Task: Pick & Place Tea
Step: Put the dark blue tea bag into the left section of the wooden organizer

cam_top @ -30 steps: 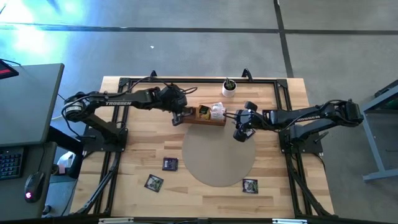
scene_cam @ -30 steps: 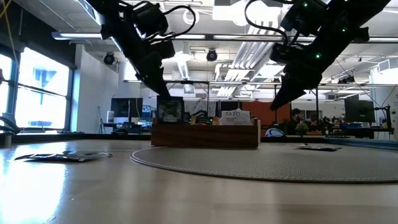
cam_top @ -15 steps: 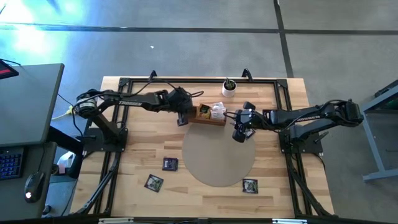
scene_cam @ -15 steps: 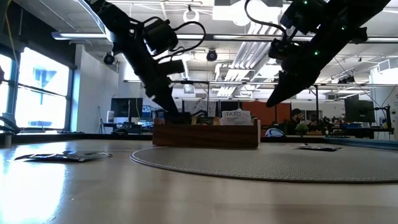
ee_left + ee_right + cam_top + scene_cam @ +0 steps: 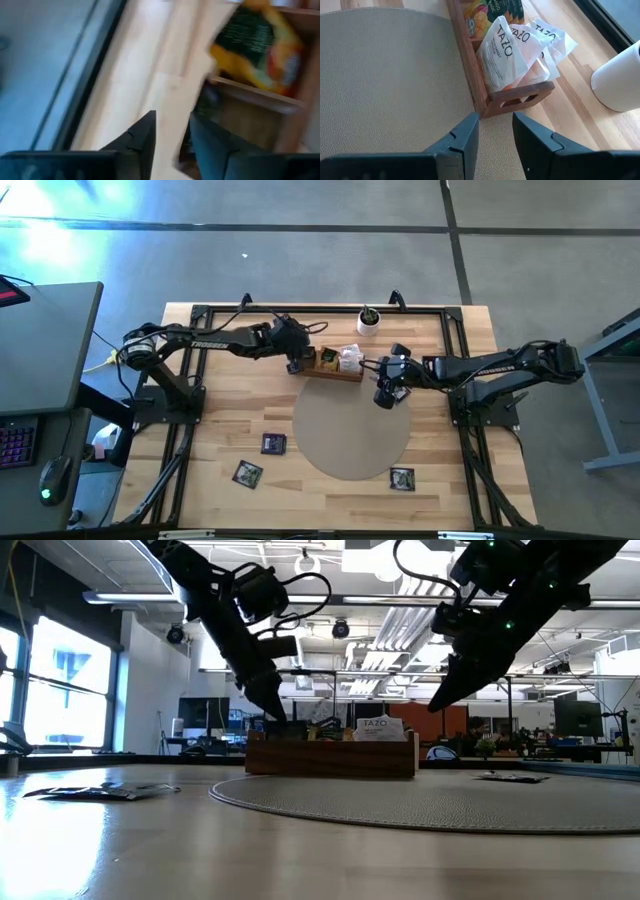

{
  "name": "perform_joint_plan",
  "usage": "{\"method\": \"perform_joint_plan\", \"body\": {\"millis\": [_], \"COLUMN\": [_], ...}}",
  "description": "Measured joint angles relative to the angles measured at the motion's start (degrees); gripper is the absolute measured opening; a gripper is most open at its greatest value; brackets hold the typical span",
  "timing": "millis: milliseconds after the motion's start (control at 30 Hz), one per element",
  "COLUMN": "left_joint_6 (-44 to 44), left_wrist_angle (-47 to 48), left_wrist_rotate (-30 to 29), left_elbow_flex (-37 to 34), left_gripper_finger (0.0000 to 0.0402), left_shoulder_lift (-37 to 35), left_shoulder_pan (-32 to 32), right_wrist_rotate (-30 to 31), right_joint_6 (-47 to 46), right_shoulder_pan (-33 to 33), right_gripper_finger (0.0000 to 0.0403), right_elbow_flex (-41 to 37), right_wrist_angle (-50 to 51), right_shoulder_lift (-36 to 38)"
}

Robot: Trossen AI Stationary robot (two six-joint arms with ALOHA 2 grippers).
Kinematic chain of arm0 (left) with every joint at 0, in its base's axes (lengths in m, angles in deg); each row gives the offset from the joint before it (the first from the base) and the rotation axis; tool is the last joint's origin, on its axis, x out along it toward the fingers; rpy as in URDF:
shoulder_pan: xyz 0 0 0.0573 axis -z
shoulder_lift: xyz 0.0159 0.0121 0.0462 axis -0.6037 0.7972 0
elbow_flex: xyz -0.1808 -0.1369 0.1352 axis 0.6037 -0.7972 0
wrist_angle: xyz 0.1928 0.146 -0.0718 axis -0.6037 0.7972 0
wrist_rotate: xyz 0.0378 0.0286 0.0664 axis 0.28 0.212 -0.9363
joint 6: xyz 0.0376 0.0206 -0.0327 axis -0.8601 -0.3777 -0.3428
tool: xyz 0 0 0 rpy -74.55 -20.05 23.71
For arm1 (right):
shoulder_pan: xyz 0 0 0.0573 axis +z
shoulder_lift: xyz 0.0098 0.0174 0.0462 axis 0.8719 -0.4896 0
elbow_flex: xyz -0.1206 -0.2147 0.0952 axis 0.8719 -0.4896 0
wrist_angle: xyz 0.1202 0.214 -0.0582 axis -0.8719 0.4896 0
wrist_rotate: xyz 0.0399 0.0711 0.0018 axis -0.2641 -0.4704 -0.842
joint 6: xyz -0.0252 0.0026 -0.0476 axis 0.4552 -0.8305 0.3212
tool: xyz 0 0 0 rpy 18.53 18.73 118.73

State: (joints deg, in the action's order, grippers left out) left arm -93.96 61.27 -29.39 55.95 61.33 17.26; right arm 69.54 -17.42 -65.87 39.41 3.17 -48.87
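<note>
Starting at your left, the left end effector (image 5: 296, 364) sits at the left end of the wooden box (image 5: 340, 371), low against it; in the low view its tip (image 5: 278, 720) reaches down to the box's rim (image 5: 330, 754). From the left wrist view its fingers (image 5: 145, 137) stand a narrow gap apart with nothing visibly between them, and a dark sachet with orange and yellow print (image 5: 255, 47) stands in the box just ahead.

On the bare table (image 5: 220, 420) in front of you lie two loose dark tea sachets, one (image 5: 273, 443) near the left edge of the round grey mat (image 5: 350, 430) and one (image 5: 247, 473) farther toward the front edge. A third (image 5: 401, 477) lies just off the mat's front right edge.

The box stands at the far edge of the mat, with whitish sachets (image 5: 507, 55) bunched at its right end and colourful ones (image 5: 492, 10) beyond them. A small white cup with a plant (image 5: 369, 321) stands behind the box.

To the right, the right end effector (image 5: 385, 392) hangs above the mat beside the box's right end, its fingers (image 5: 465, 137) a narrow gap apart and empty.
</note>
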Motion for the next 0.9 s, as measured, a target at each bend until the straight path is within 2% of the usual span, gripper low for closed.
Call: {"method": "perform_joint_plan", "body": {"millis": [133, 333, 567, 767, 900], "left_joint_6": [3.45, 9.88, 16.15, 21.51, 24.17], "left_wrist_angle": [0.33, 8.70, 27.07, 37.39, 35.74], "left_wrist_rotate": [-4.71, 1.05, 1.20, -2.24, -1.11], "left_elbow_flex": [2.01, 8.53, 16.37, 13.48, 6.52], "left_gripper_finger": [0.0135, 0.0137, 0.0137, 0.0137, 0.0137], "left_shoulder_lift": [0.00, 0.00, -0.40, -9.25, -18.51], "left_shoulder_pan": [0.00, 0.58, 2.87, 3.76, 5.65], "right_wrist_rotate": [-0.10, 0.00, 0.04, 0.07, 0.46], "right_joint_6": [-0.92, -1.51, -5.36, -7.99, -7.26], "right_shoulder_pan": [0.00, 0.00, 0.00, 0.75, 1.61], "right_gripper_finger": [0.0116, 0.0116, 0.0116, 0.0116, 0.0116], "right_elbow_flex": [0.00, 0.00, 0.00, -0.94, -4.00], "right_wrist_angle": [0.00, 0.00, 0.00, 0.00, -0.24], "right_shoulder_lift": [0.00, 0.00, 0.00, -0.69, -0.91]}}
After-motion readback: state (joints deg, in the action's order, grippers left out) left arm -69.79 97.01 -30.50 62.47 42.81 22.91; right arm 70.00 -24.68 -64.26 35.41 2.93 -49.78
